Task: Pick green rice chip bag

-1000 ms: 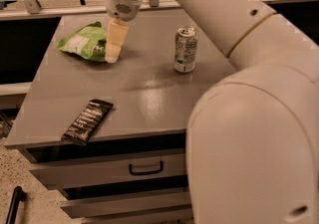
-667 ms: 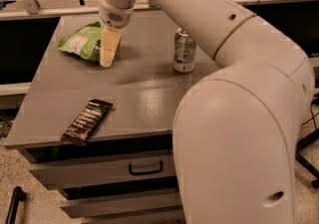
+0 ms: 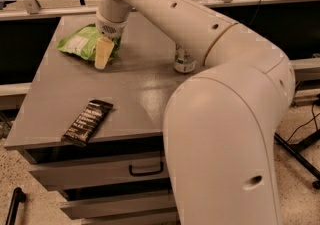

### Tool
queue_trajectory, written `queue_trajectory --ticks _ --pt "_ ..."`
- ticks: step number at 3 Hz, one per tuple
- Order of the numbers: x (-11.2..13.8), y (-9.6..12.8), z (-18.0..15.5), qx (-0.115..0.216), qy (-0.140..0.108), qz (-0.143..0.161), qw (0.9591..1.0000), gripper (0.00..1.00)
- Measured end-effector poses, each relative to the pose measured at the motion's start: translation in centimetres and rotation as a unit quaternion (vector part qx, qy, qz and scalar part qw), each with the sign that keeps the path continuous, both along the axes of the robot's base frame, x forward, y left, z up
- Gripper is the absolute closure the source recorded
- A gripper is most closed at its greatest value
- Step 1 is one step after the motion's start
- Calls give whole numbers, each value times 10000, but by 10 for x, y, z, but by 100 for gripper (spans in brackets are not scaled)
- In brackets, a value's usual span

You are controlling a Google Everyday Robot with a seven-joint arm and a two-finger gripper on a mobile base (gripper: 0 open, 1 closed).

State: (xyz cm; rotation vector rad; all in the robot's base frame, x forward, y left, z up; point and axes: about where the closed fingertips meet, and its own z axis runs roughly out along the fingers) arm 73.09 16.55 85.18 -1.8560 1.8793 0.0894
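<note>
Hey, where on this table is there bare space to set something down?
Bare: the middle of the table, between the green rice chip bag and the black snack bar wrapper, plus the left edge below the bag. Crowded: the back left, where the gripper sits at the bag's right edge, and the right, where the arm partly hides the soda can.

Bulky cream-white arm (image 3: 225, 134) with small dark holes and a thin tan seam. Its gripper (image 3: 103, 59), upper left, ends pale yellow
</note>
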Motion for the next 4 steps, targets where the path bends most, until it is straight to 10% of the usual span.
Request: queue_trajectory --ticks 3,4 --pt "-8 -25 55 1195 439 150 9917 100" --pt "-22 -50 91 1519 427 393 9867 100"
